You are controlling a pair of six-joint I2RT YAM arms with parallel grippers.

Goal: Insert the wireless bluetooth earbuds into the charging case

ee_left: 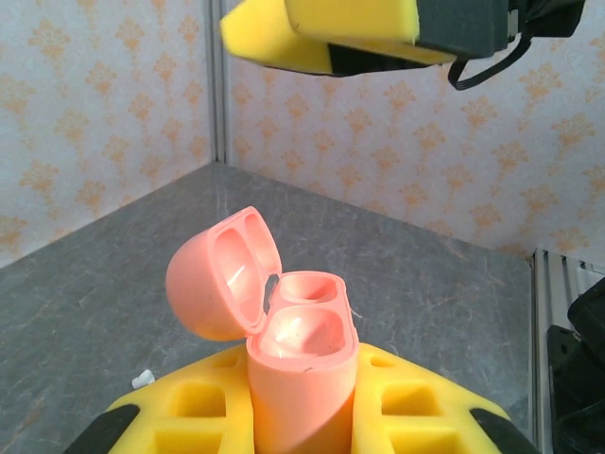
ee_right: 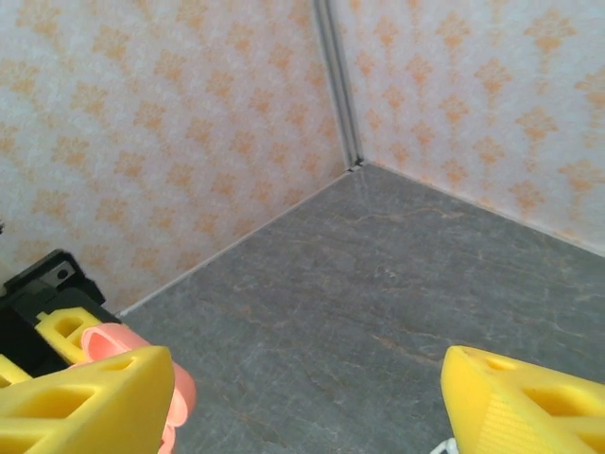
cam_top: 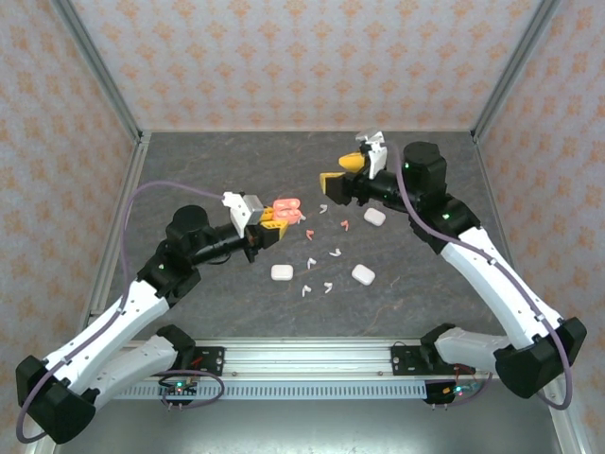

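My left gripper (cam_top: 271,219) (ee_left: 302,421) is shut on a salmon-pink charging case (cam_top: 286,210) (ee_left: 302,374) and holds it upright above the table. The case's lid (ee_left: 219,284) is flipped open to the left, and both wells look empty. My right gripper (cam_top: 339,174) (ee_right: 302,411) hangs open just beyond the case with nothing between its yellow fingers (ee_right: 90,402). One of those fingers (ee_left: 321,33) shows above the case in the left wrist view. Several tiny earbuds lie on the table, white ones (cam_top: 335,252) and pink ones (cam_top: 344,225).
Three closed white cases (cam_top: 374,217) (cam_top: 282,272) (cam_top: 363,274) lie among the earbuds. Patterned walls enclose the grey table (cam_top: 208,170) on three sides. A white earbud (ee_left: 142,380) lies below my left gripper.
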